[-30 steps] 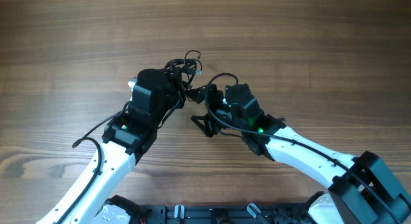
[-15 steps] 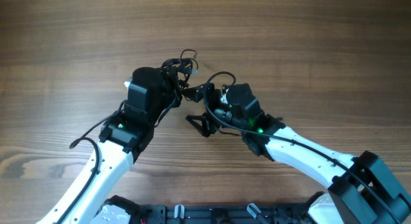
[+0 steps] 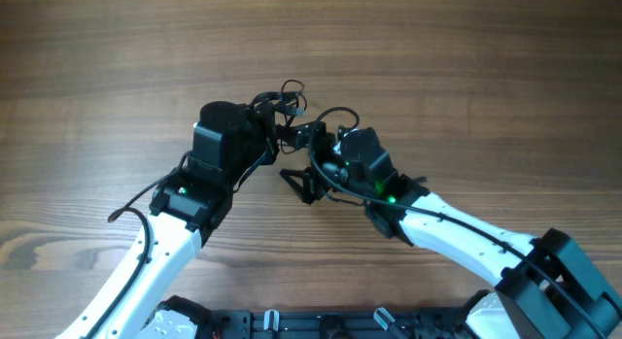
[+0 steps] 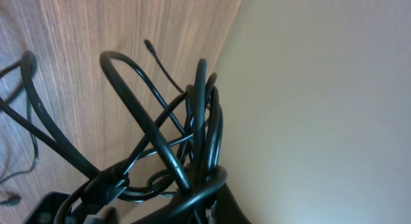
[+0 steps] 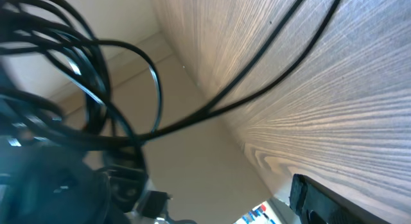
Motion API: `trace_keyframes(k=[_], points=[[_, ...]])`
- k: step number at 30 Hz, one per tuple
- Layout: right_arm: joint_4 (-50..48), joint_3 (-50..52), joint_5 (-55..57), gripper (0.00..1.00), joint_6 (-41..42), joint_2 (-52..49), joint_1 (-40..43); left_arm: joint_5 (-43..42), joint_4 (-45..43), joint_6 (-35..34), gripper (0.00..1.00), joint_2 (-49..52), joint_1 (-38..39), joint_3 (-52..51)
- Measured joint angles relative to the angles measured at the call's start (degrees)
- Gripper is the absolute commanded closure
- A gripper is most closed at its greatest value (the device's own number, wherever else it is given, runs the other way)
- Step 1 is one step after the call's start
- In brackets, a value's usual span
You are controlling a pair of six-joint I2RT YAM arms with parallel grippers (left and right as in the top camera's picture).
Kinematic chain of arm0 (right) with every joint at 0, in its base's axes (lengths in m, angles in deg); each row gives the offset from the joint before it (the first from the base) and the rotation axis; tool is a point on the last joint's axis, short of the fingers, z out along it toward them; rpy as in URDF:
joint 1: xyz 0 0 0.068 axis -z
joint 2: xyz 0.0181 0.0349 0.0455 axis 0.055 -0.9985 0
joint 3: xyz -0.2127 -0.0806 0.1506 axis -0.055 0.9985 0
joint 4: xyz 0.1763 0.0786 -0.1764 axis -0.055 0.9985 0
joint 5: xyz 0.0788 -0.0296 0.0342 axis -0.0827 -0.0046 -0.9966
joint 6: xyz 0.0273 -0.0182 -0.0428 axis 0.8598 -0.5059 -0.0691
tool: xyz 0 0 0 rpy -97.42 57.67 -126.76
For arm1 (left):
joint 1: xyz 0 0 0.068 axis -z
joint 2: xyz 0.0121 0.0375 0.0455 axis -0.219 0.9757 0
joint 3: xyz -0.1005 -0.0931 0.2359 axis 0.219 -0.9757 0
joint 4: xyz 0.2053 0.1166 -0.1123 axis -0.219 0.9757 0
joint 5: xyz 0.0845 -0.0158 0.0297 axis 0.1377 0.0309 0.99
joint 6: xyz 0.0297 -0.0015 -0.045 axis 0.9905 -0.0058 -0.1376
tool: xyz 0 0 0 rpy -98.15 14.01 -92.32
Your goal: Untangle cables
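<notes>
- We find the left tool (image 3: pixel 270 125) clamped on the cables (image 3: pixel 284 98), with the right tool (image 3: pixel 299 156) gaping wide just beside it.
- Risk, we judge: a hard pull cinches them tighter.

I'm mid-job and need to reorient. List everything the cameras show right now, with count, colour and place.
cables: one tangled bunch, strand count unclear, black, middle of the table
table: one, brown wood grain, under everything
rail: one, black, bottom edge of the overhead view
arm cords: thicker, black, running along both arms
left arm: one, white with black wrist, reaching in from the bottom left
right arm: one, white with black wrist, reaching in from the bottom right
left claw: one, black, shut on the cables
right claw: one, black, open, beside the bunch
</notes>
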Motion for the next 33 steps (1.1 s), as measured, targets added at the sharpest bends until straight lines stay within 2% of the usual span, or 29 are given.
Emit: trace_keyframes(k=[3, 11, 18, 25, 29, 30, 32, 33], points=[[0.0, 0.0, 2.4, 0.13, 0.4, 0.0, -1.7, -0.5, -0.9, 0.0, 0.96, 0.0, 0.7, 0.0], [0.4, 0.0, 5.1, 0.31, 2.5, -0.9, -2.7, -1.0, -4.8, 0.0, 0.96, 0.0, 4.0, 0.0], [0.4, 0.0, 3.1, 0.32, 2.5, -7.1, -2.8, -0.5, -7.5, 0.0, 0.96, 0.0, 1.9, 0.0], [1.0, 0.0, 2.3, 0.34, 1.3, -8.7, -3.1, 0.0, -7.8, 0.0, 0.96, -0.9, -2.2, 0.0], [5.9, 0.0, 2.4, 0.33, 0.1, -8.7, -3.1, 0.4, -8.8, 0.0, 0.96, -2.5, -4.1, 0.0], [7.1, 0.0, 2.3, 0.32, -0.1, -8.8, -3.1, 0.5, -9.2, 0.0, 0.96, -3.0, -4.9, 0.0], [8.1, 0.0, 2.4, 0.07, -1.2, -8.9, -3.1, 0.6, -9.5, 0.0, 0.96, -3.9, -6.2, 0.0], [8.3, 0.0, 2.4, 0.0, -1.8, -8.9, -3.1, 0.6, -9.5, 0.0, 0.96, -4.4, -6.7, 0.0]])
